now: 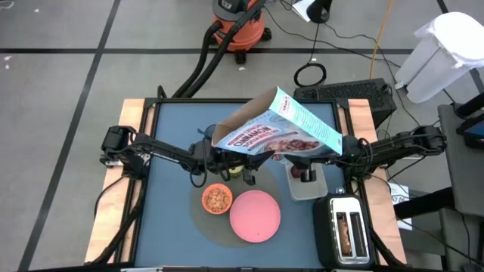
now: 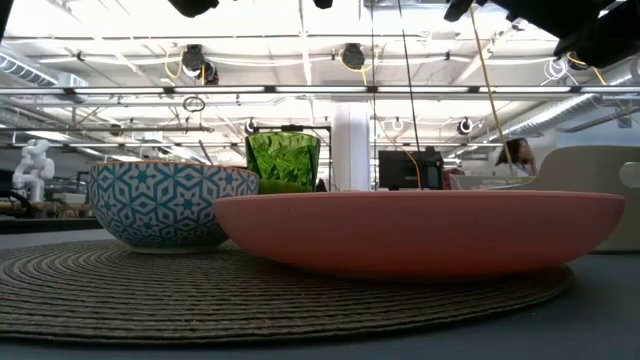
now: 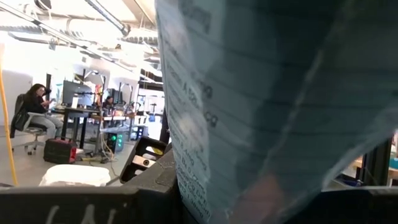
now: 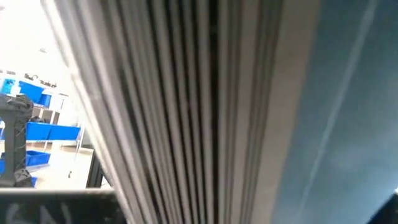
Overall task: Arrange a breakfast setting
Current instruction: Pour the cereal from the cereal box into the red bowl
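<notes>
Your left tool (image 1: 214, 155) and right tool (image 1: 338, 153) meet the tilted cereal box (image 1: 276, 127) from either side above the blue table (image 1: 170, 204) — their fingers stand part open. Below, the small orange bowl (image 1: 217, 199) holds cereal on the round grey mat (image 1: 203, 221), touching the empty pink plate (image 1: 255, 215). The green cup (image 2: 283, 160) stands behind. The black toaster (image 1: 347, 229) holds toast. The box reads "CINNAMON" — beyond, an open workshop.

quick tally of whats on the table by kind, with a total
bowls: 1, cereal-filled bowl
plates: 1, pink plate
cups: 1, green cup
mats: 1, round mat
toasters: 1, black toaster
tubs: 1, clear tub
total: 6
</notes>
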You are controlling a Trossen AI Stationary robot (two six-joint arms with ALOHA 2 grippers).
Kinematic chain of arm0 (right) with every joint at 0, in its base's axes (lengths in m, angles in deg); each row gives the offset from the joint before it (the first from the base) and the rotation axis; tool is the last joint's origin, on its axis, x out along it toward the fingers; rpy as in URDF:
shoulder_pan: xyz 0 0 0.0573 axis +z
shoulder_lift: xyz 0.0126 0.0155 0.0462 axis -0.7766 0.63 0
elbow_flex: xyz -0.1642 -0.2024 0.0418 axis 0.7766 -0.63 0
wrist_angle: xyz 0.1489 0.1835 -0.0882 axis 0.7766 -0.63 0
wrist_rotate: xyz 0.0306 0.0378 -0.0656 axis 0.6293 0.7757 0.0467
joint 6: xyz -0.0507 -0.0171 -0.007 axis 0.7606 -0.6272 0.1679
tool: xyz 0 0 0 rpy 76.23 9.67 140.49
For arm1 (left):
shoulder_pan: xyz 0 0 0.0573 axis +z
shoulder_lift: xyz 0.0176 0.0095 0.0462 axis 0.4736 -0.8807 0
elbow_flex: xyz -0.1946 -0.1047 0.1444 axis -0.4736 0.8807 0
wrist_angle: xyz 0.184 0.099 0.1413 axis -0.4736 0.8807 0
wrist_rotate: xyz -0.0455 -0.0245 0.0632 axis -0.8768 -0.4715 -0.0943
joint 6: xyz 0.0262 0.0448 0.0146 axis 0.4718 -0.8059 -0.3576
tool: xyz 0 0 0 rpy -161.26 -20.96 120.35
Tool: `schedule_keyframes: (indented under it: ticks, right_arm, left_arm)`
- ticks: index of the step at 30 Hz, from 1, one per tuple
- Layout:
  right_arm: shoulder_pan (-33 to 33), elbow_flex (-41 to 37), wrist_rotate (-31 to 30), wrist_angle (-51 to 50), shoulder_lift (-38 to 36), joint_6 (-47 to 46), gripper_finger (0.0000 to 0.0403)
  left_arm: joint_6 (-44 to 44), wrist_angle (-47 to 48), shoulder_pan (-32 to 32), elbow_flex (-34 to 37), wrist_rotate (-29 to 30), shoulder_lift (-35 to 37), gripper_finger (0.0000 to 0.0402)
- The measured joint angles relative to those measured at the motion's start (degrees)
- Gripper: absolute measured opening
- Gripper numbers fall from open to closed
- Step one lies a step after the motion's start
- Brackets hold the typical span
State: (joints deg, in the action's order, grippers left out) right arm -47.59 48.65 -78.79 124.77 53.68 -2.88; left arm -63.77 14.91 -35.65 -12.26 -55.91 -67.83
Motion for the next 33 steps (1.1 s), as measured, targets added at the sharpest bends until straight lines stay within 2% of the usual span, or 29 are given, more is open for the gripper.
schedule_keyframes:
  ticks: [12, 16, 21, 33]
  right_arm:
    - [0.0, -0.1, 0.0, -2.9, 0.1, 0.0, 0.0316]
    - [0.0, -0.1, 0.0, -4.1, 0.1, -0.4, 0.0353]
    - [0.0, -0.6, 0.0, -4.6, 0.1, -0.2, 0.037]
    - [0.0, -8.6, 0.0, -4.3, -6.1, -0.3, 0.0369]
  left_arm:
    - [0.2, -0.3, 0.0, -0.1, 0.0, 0.0, 0.0137]
    - [0.1, -0.2, 0.0, -0.1, 0.0, 0.0, 0.0137]
    - [0.1, 0.1, 0.0, -0.1, 0.0, 0.6, 0.0137]
    - [-2.6, 0.4, 0.0, 0.0, 0.0, 3.0, 0.0137]
